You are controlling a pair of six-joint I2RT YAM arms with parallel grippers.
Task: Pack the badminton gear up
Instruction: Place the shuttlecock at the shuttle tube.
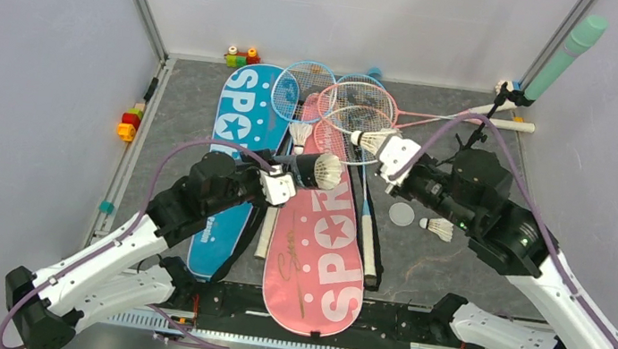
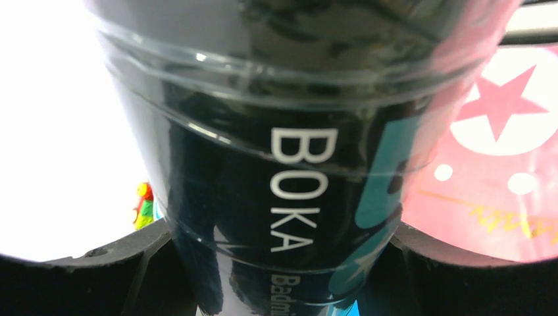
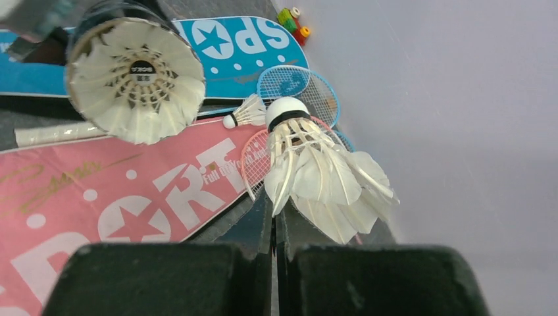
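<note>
My left gripper [image 1: 286,181] is shut on the dark cylindrical tube [image 1: 313,171], marked BOKA [image 2: 296,191], held level above the pink SPORT bag [image 1: 314,247]. White feathers of shuttlecocks fill its open mouth [image 3: 135,79]. My right gripper [image 1: 394,154] is shut on the feather skirt of a white shuttlecock [image 3: 316,164], cork pointing at the tube's mouth, a short way from it. Blue and pink rackets [image 1: 346,103] lie at the back on the bags. The blue SPORT bag [image 1: 238,138] lies left. More shuttlecocks lie loose: one [image 1: 300,133] by the rackets, one [image 1: 438,228] right.
A round clear tube lid [image 1: 401,214] lies on the grey mat right of the pink bag. Coloured toy blocks [image 1: 241,57] sit at the back and more [image 1: 130,122] at the left edge. A small black tripod [image 1: 483,125] with a green tube stands back right. Walls enclose three sides.
</note>
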